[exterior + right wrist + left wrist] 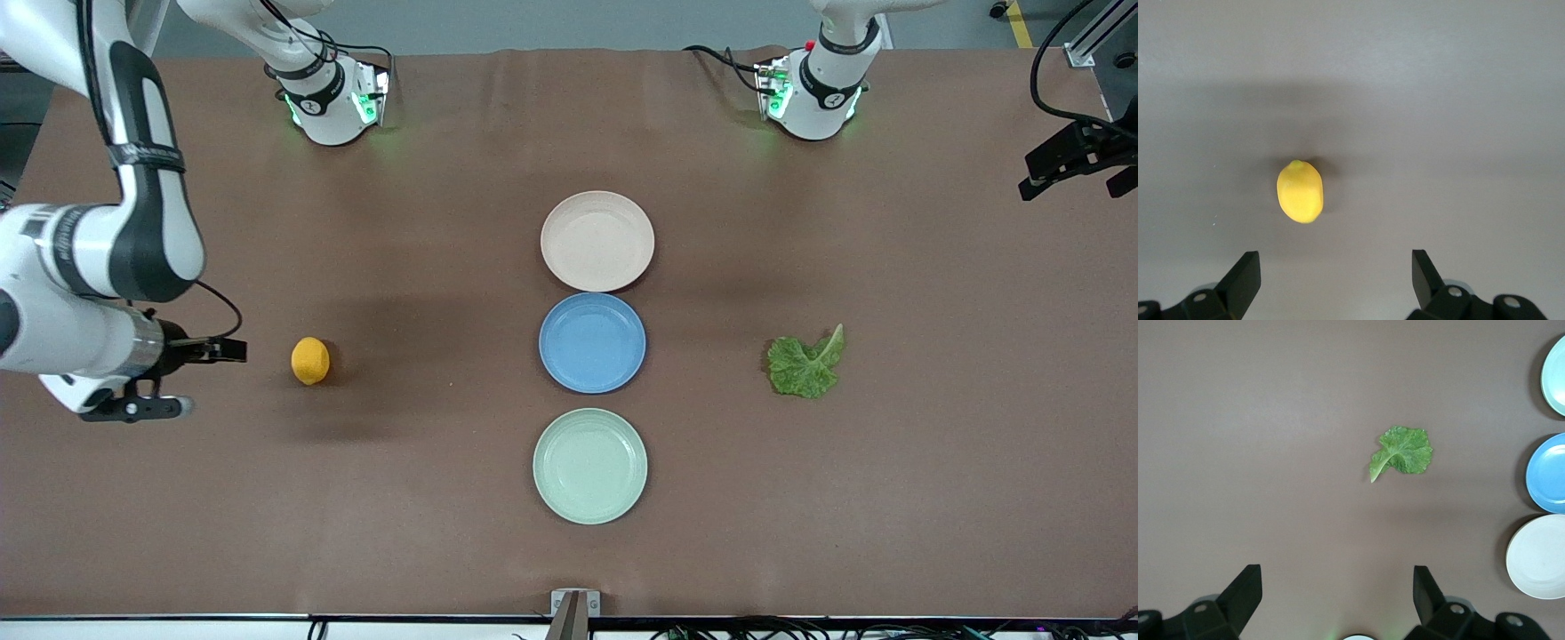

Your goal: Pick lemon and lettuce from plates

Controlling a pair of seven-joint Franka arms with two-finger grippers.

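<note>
Lemon point(310, 360) on bare table at frame left, lettuce point(805, 364) at frame right; beige point(597, 241) and green plates point(590, 465) at centre, both empty. Right gripper point(1331, 280) and left gripper point(1335, 597) spread wide, empty. Judged: picking done; next, retreat

So my three plates point(597, 200) sit in a row mid-table. Lemon point(310, 360) lies on the bare table toward my right arm's end, lettuce point(805, 364) toward my left arm's end, both probably level with the middle plate point(592, 308).

The brown desk point(444, 498) is carrying three plates — beige point(597, 241), blue point(592, 342), mint point(590, 465) — in a column at frame centre, plus a lemon point(310, 360) mid-left and lettuce point(805, 364) mid-right.
</note>
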